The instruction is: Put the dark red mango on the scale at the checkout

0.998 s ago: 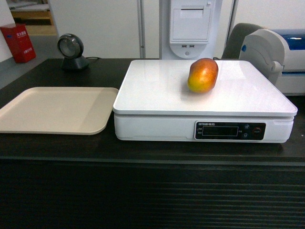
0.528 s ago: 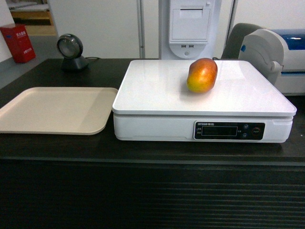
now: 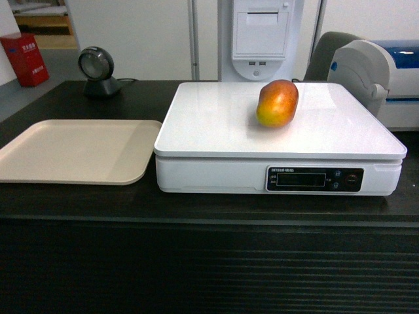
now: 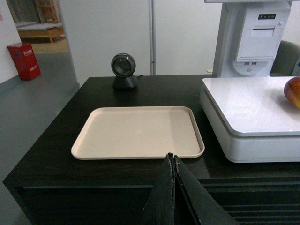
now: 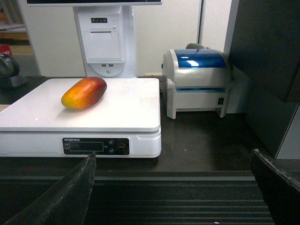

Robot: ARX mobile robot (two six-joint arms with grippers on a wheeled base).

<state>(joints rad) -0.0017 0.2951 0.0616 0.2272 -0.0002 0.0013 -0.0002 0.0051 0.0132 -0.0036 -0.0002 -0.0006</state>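
Nearest of all, the left gripper sits low at the bottom of its wrist view, its two dark fingers pressed flat together with nothing between them, hanging just in front of the checkout's near edge. On the other side, the right gripper is spread wide: one finger at the bottom left corner of its wrist view, the other at the bottom right, and only the ribbed counter front between them. It holds nothing. Neither gripper shows in the head view.

Moving onto the dark counter top, the flat beige tray lies on the left, its right edge just beside the scale but apart from it. The scale stands to the right of the tray, white and boxy, its dark display panel facing the near side.

And there it is: the dark red mango lies on its side on the glossy platform, right of centre and toward the far edge, red above, orange-yellow below, free of both grippers.

Further back, a round black scanner stands at the far left of the counter. A grey and blue printer sits right of the scale, and a white kiosk rises behind the platform. Far left, a red box stands on the floor.
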